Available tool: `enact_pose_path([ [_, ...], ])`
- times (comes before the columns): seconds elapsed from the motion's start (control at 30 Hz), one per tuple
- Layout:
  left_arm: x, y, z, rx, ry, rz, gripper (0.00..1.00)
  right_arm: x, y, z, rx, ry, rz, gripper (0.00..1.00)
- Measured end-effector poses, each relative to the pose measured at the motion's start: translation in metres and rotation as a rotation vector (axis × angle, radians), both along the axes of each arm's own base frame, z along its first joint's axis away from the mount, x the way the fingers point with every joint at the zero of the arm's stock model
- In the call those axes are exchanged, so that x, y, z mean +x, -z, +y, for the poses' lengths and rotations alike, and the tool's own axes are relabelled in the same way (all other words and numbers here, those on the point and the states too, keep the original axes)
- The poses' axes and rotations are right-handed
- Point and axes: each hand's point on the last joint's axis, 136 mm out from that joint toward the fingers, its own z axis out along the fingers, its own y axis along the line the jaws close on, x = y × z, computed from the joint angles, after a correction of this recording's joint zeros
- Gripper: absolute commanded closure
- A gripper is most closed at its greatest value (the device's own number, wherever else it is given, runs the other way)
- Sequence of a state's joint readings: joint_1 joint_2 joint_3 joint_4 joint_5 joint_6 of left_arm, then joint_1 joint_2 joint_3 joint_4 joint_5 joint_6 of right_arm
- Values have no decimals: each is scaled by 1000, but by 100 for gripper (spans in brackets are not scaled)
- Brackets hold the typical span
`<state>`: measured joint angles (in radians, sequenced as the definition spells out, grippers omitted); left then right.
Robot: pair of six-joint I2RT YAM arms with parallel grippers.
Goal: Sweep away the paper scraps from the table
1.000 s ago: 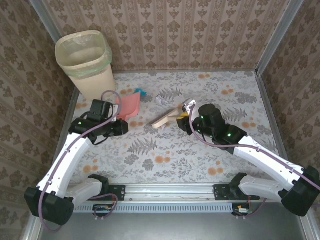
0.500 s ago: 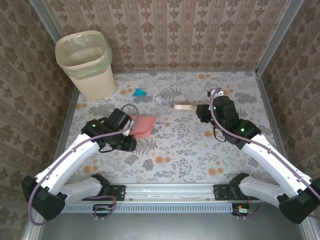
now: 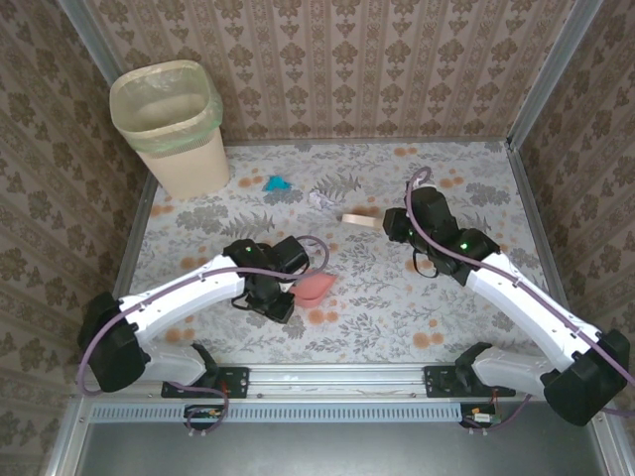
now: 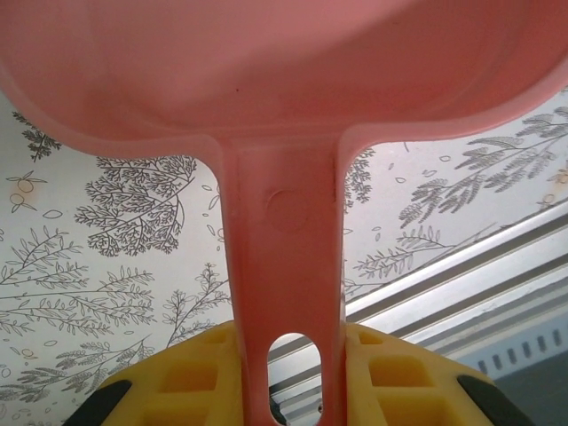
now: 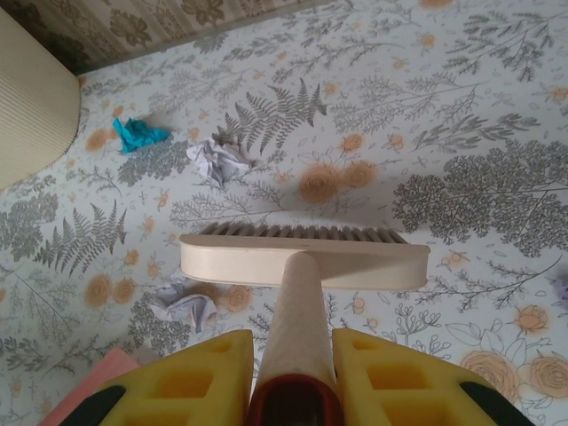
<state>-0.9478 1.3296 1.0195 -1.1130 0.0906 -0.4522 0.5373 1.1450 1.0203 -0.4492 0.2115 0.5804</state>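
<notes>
- right gripper clamped on brush handle; head's long axis crosswise to fingers, bristles pointing away
- paper scraps lie left, mostly beyond bristles
- left gripper clamped on dustpan handle

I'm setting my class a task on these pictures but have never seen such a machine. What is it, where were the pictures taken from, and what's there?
Two robot arms stand at the near edge of a table. One picture looks down from above; the other two come from wrist cameras. The left gripper holds a pink dustpan, the right gripper a brush. Paper scraps lie on the cloth: a teal scrap and two pale scraps. A bin stands far left.
</notes>
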Motion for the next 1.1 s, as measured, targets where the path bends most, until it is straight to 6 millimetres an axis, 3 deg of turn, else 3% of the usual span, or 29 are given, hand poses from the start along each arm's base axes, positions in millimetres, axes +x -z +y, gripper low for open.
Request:
enact_pose_path([
  [0.37,9,29,6,135,-17,16,100,7,25,29,-3,-81,61,100],
  [0.6,19,43,7,188,-29,5,100,9,21,60,-40,-182,52,100],
  [0.77,29,46,7,183,-53,-17,100,-4,19,83,-113,-316,52,100],
  [1.1,43,49,7,158,-94,-47,100,-36,30,92,-195,-503,116,100],
])
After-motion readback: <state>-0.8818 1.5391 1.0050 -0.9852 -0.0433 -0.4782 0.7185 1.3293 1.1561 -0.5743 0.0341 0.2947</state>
